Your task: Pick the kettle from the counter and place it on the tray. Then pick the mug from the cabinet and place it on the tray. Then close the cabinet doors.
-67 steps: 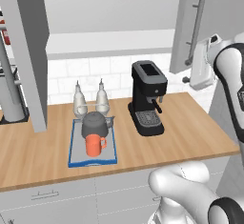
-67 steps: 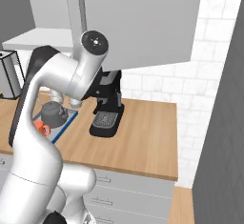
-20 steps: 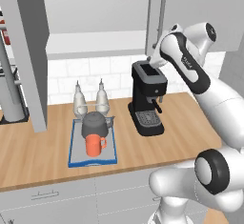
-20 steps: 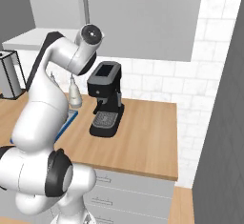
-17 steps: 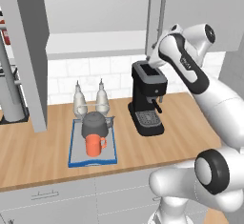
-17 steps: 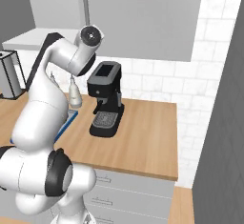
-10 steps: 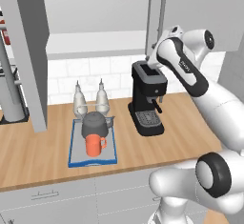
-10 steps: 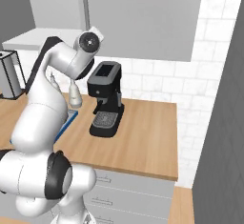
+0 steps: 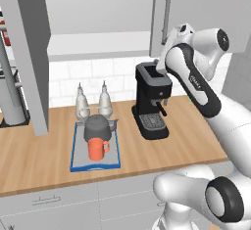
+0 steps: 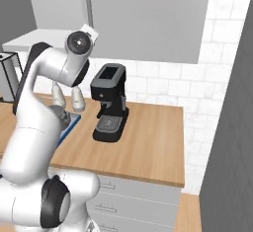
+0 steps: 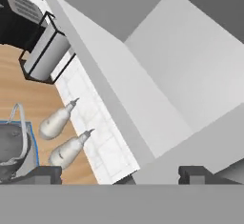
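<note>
The dark grey kettle (image 9: 97,127) and the orange mug (image 9: 96,149) both stand on the blue-rimmed tray (image 9: 78,164) on the wooden counter (image 9: 196,126). My hand (image 9: 175,33) is up at the lower edge of the right cabinet door (image 9: 186,9), just below its bar handle (image 9: 168,6). That door lies about flush with the cabinet front. The left cabinet door (image 9: 24,53) stands swung out. In the hand view my gripper (image 11: 121,173) is open with nothing between its fingers, facing the cabinet's pale underside; the kettle (image 11: 9,147) sits at the lower left.
A black coffee machine (image 9: 152,102) stands right of the tray, directly under my hand. Two pale shakers (image 9: 81,107) (image 9: 104,105) stand behind the tray against the tiled wall. A grey appliance (image 10: 7,78) sits at the counter's far left. Drawer fronts (image 9: 73,199) run below.
The right door has swung from partly open to about flush since the earliest frames. Over the last second the hand has shifted only slightly beside the handle; kettle and mug have not moved.
</note>
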{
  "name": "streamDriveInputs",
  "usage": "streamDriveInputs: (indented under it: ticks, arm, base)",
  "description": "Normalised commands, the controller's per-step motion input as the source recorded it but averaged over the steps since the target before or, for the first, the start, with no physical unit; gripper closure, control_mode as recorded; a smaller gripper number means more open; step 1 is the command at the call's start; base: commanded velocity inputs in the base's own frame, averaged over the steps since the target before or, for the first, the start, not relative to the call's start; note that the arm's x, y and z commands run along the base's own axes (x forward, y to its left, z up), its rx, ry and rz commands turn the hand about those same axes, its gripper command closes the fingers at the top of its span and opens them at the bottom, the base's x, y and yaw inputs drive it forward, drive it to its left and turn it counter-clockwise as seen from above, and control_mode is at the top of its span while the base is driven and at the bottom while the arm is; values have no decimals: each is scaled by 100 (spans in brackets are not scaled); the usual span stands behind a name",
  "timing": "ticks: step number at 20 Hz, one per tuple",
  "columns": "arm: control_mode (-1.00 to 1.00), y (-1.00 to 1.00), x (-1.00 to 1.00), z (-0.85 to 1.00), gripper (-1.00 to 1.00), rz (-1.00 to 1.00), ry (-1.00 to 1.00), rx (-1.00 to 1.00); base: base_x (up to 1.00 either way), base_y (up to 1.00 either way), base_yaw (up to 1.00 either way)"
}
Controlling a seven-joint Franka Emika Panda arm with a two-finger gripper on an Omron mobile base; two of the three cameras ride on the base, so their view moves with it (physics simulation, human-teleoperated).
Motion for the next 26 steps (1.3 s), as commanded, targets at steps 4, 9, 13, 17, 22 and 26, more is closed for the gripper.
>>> streamDriveInputs:
  ticks: [4, 9, 13, 17, 22, 26]
  arm:
    - [-100, 4, -84, 27, -100, 3, 0, -17]
    - [-100, 6, -93, 26, -100, 1, 0, -18]
    - [-100, 17, -88, 17, -100, 0, 0, -17]
    - [-100, 34, -44, -1, 100, 1, 6, -16]
    - [-100, 12, -3, -14, 100, 4, 8, -8]
    - [-100, 14, -19, -1, 100, 4, 0, -1]
  base:
    - [0, 0, 0]
    - [0, 0, 0]
    - [0, 0, 0]
    - [0, 0, 0]
    - [0, 0, 0]
    - [0, 0, 0]
